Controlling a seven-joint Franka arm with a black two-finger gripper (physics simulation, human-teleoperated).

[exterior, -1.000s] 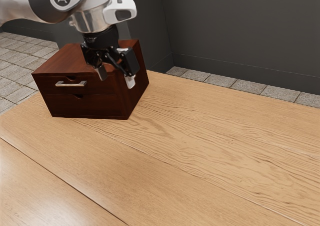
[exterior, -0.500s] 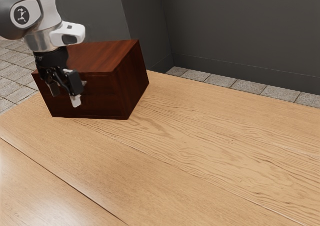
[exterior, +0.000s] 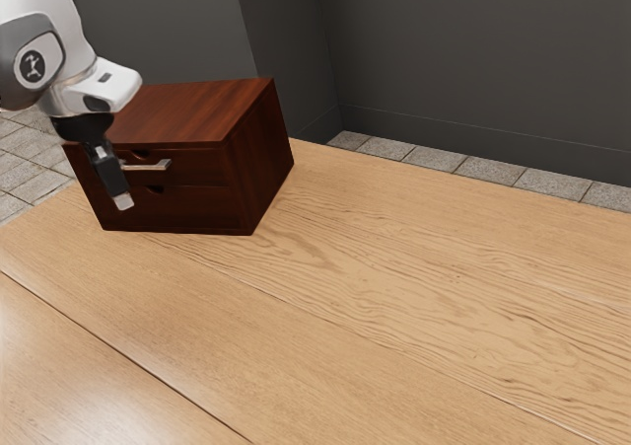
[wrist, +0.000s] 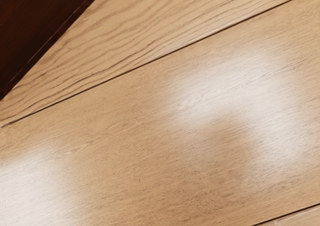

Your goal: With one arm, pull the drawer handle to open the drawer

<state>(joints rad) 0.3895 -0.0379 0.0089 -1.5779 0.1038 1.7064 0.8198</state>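
A dark red-brown wooden drawer box [exterior: 212,110] stands at the far left of the wooden table [exterior: 394,287]. Its front face carries two drawers, and a grey metal bar handle [exterior: 150,166] sits on the upper one. Both drawers look flush with the box. My black gripper [exterior: 119,198] hangs in front of that face, just to the exterior view's left of the handle and a little lower. It points down and is seen edge-on. In the wrist view a corner of the box [wrist: 35,15] lies beside the bare table planks [wrist: 200,136].
The box stands near the table's left edge, with a tiled floor [exterior: 25,139] beyond it. A dark wall [exterior: 473,50] runs behind the table. The wooden tabletop stretches wide toward the exterior view's right and front.
My arm has swung from above the box's front right corner toward the exterior view's left, down in front of the drawer face. The hand has turned edge-on. The box has not moved.
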